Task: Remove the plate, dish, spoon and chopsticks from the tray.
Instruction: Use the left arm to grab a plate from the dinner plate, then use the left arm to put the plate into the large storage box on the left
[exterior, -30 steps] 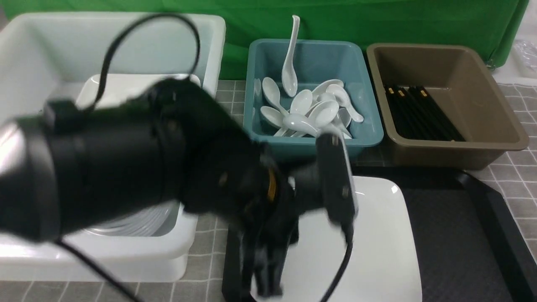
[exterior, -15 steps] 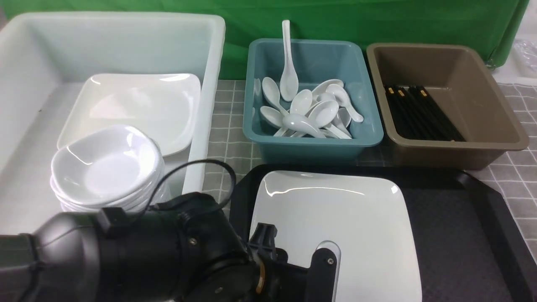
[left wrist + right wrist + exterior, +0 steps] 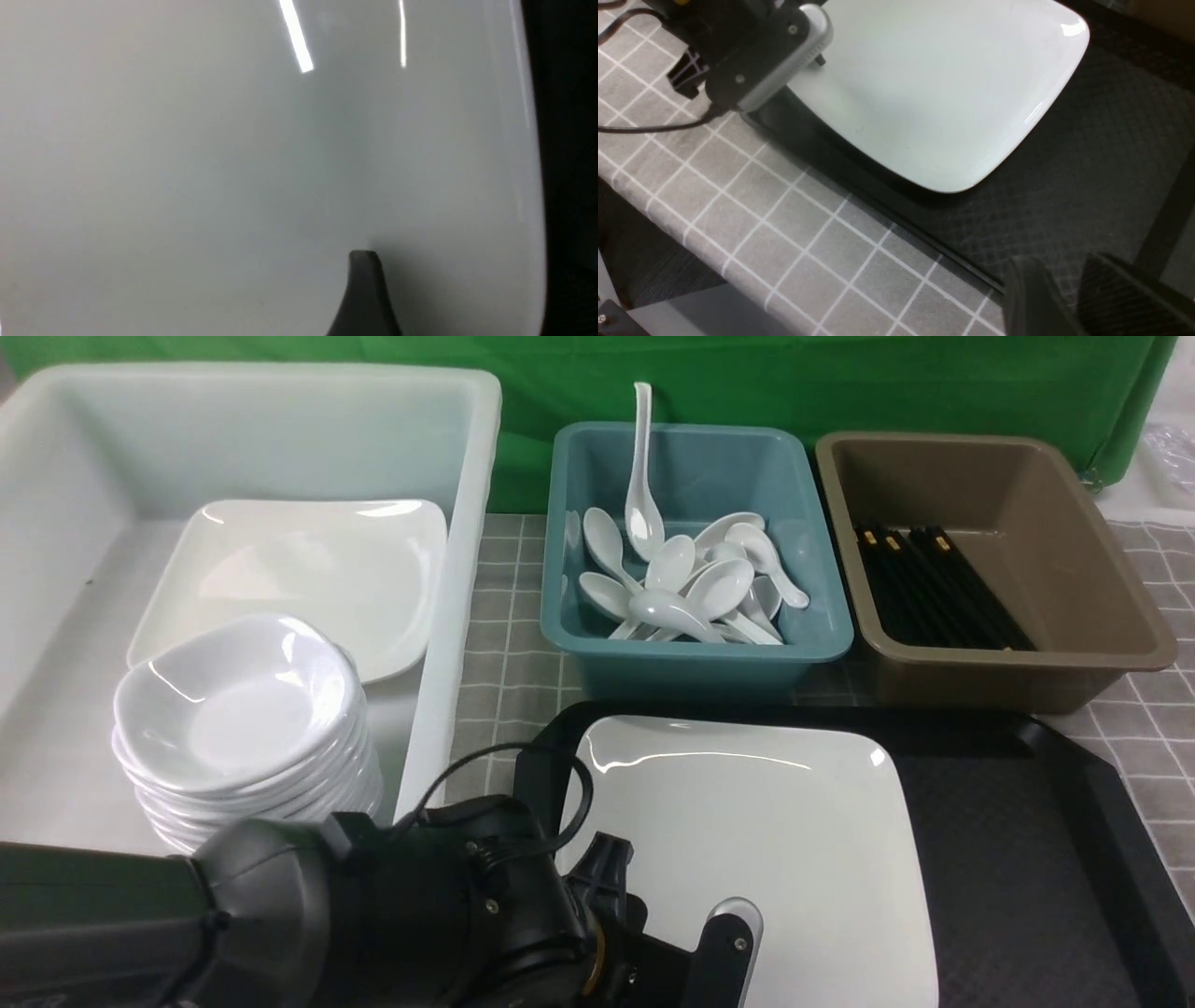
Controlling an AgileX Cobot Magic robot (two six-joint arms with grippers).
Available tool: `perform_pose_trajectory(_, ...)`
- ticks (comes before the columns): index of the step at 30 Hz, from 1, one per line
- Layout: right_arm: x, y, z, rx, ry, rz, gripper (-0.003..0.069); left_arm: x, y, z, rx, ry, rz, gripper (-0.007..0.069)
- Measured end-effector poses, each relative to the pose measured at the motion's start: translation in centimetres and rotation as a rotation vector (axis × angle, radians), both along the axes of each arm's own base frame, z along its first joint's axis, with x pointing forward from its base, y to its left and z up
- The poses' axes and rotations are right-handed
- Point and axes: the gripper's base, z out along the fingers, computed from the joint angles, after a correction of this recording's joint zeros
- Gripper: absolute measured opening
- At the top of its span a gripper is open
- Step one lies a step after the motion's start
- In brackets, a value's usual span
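Front view: the plate [image 3: 747, 821] lies flat on the left half of the tray [image 3: 1008, 859] and is not yet cleared. No dish, spoon or chopsticks show on the visible tray floor; its near edge is hidden behind the left arm.

The white tub [image 3: 467, 523] holds another square plate and stacked dishes [image 3: 243, 709]. The teal tub [image 3: 691, 653] holds spoons [image 3: 681, 588], and the brown tub [image 3: 1008, 681] holds black chopsticks [image 3: 934, 588].

The left gripper [image 3: 653, 966] hangs low over the plate's near-left corner. Its wrist view shows one finger [image 3: 365, 289] above the glaze, so I cannot tell how its jaws stand. The right gripper [image 3: 1064, 280] waits over the tray's near edge, jaws slightly parted and empty.

Assessment: the plate appears to be the last item outstanding.
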Motion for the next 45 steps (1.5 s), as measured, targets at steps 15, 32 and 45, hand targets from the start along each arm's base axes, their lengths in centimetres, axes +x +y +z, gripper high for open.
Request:
perform_pose_trajectory(15,0.0,0.0,0.0,0.005,0.007,0.002,0.0203,0.7,-0.3,-0.9,0.004,-0.009,0.04,0.0239)
perform_pose_trajectory(32,-0.3,-0.4,2.0,0.079,-0.031,-0.009,0.0216,-5.9,-0.2,9.1,-0.213,-0.038,0.037,0.0032)
perform_pose_trajectory(45,0.1,0.1,3.9,0.221,-0.159,0.004,0.0034,-8.4,4.5,18.6,-0.542,-0.113,0.076,0.003)
